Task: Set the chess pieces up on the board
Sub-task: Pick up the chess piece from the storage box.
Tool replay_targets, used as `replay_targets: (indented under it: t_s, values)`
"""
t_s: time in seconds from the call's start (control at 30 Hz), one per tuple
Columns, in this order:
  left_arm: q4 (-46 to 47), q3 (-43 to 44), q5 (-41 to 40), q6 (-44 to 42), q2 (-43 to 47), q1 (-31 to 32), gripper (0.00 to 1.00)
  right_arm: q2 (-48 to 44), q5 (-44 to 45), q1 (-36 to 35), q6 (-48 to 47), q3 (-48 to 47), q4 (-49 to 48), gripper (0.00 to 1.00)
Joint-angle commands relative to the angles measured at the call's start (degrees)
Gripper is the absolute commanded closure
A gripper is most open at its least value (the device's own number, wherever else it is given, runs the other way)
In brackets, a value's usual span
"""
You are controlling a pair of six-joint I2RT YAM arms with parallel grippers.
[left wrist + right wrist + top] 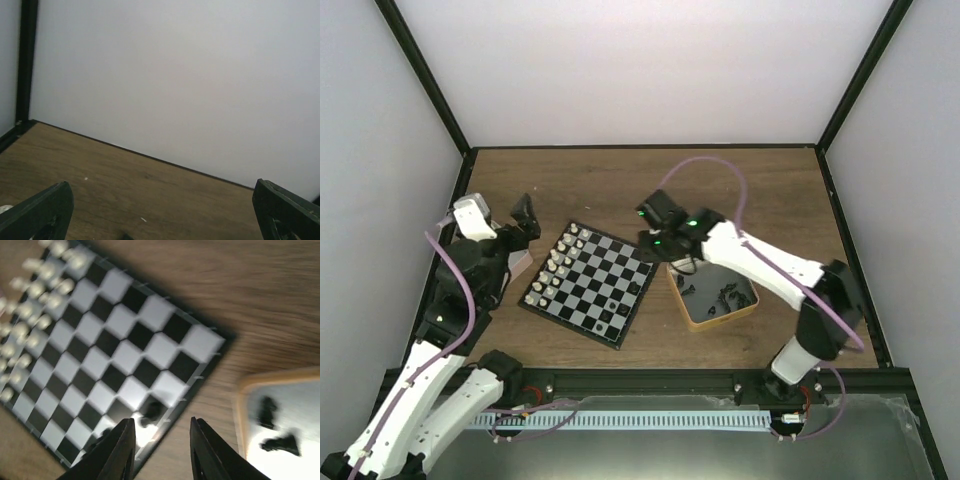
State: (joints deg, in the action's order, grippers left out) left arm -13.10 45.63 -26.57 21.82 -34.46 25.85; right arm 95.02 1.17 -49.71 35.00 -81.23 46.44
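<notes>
The board (592, 284) lies at the middle left of the table, seen close in the right wrist view as board (125, 340). Cream-white chess pieces (560, 262) stand in rows along its far left side. A few black pieces (608, 308) stand near its near right edge. One black piece (151, 412) shows just beyond my right gripper (162, 450), whose jaws are open with nothing between them. That right gripper (654, 247) hovers over the board's right edge. My left gripper (525, 222) is raised left of the board, and in its wrist view the left gripper (162, 205) is wide open and empty.
A gold-rimmed tin (748, 304) with loose black pieces (720, 293) sits right of the board; its rim (245, 390) shows in the right wrist view. A pale tin (523, 264) is partly hidden under the left arm. White walls close in the table.
</notes>
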Motion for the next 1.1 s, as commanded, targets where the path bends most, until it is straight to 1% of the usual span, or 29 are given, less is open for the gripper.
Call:
replay_targets:
  t_s: [0.0, 0.13, 0.23, 0.37, 0.43, 0.53, 0.63, 0.8, 1.07]
  values:
    - [3.8, -1.2, 8.6, -3.0, -0.4, -0.3, 0.0, -10.8, 5.1, 7.4, 10.6, 10.1, -2.8, 0.68]
    - [5.2, -1.0, 11.2, -3.9, -1.6, -0.3, 0.0, -19.2, 5.5, 13.0, 15.2, 21.5, -5.9, 0.68]
    - [5.9, -0.7, 13.5, -4.5, -2.6, -0.3, 0.0, -22.2, 4.6, 16.2, 18.5, 27.8, -8.5, 0.67]
    - [5.8, -0.4, 14.8, -4.5, -3.8, -0.3, 0.0, -21.4, 0.5, 17.9, 22.1, 32.6, -12.6, 0.67]
    - [5.4, -0.2, 15.1, -4.4, -4.5, -0.3, 0.0, -19.5, -3.0, 17.9, 26.2, 34.5, -14.5, 0.68]
    - [4.8, -0.1, 15.0, -4.1, -5.0, -0.3, 0.0, -17.2, -8.1, 17.8, 29.9, 37.4, -19.1, 0.71]
    - [4.5, -0.2, 14.9, -3.6, -5.3, -0.3, 0.0, -15.1, -9.1, 17.1, 32.2, 38.4, -21.3, 0.73]
    - [4.5, -0.4, 14.6, -3.7, -5.1, -0.3, 0.0, -13.3, -5.2, 16.8, 35.5, 38.1, -19.7, 0.7]
    - [4.8, -0.7, 14.4, -4.4, -5.3, -0.3, 0.0, -10.2, -4.1, 16.8, 35.6, 37.4, -21.2, 0.71]
